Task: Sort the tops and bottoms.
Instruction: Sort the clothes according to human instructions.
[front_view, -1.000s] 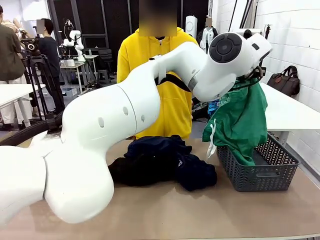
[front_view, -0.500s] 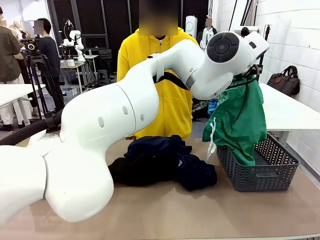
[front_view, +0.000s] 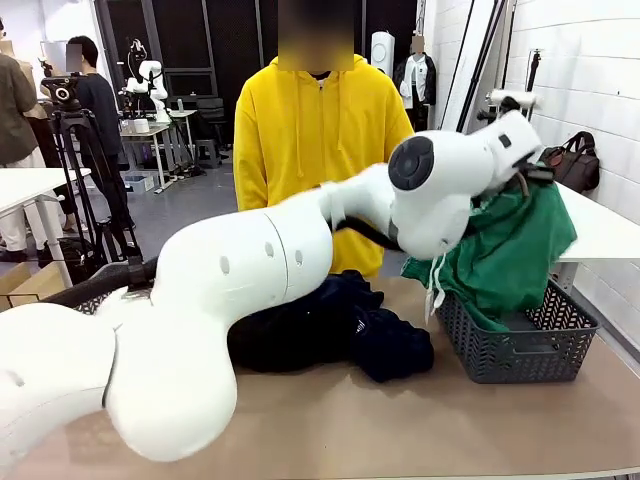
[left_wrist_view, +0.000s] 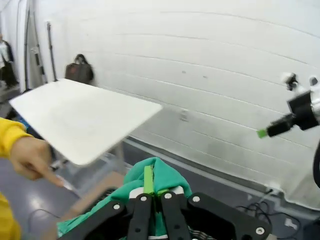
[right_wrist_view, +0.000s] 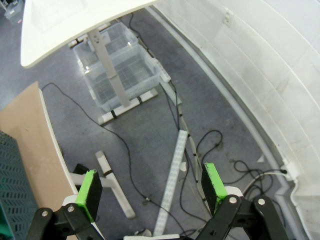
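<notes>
My left gripper (left_wrist_view: 149, 181) is shut on the bright green garment (front_view: 512, 248), pinching a fold of it between the green pads. That garment, with white cords hanging at its left side, drapes from the gripper over and into the grey basket (front_view: 520, 352) at the table's right. In the left wrist view the green garment (left_wrist_view: 162, 175) bunches around the fingers. A pile of dark navy and black garments (front_view: 335, 325) lies in the middle of the table. My right gripper (right_wrist_view: 151, 186) is open, off the table's right side above the floor, with nothing between its fingers.
A person in a yellow hoodie (front_view: 312, 150) stands across the table; one hand (left_wrist_view: 31, 157) shows near the basket side. A white side table (left_wrist_view: 82, 116) and a brick wall stand to the right. Cables and clear bins (right_wrist_view: 117, 72) lie on the floor.
The left arm has moved slightly down and to the right, with the green garment still draped into the basket. The dark pile has not moved.
</notes>
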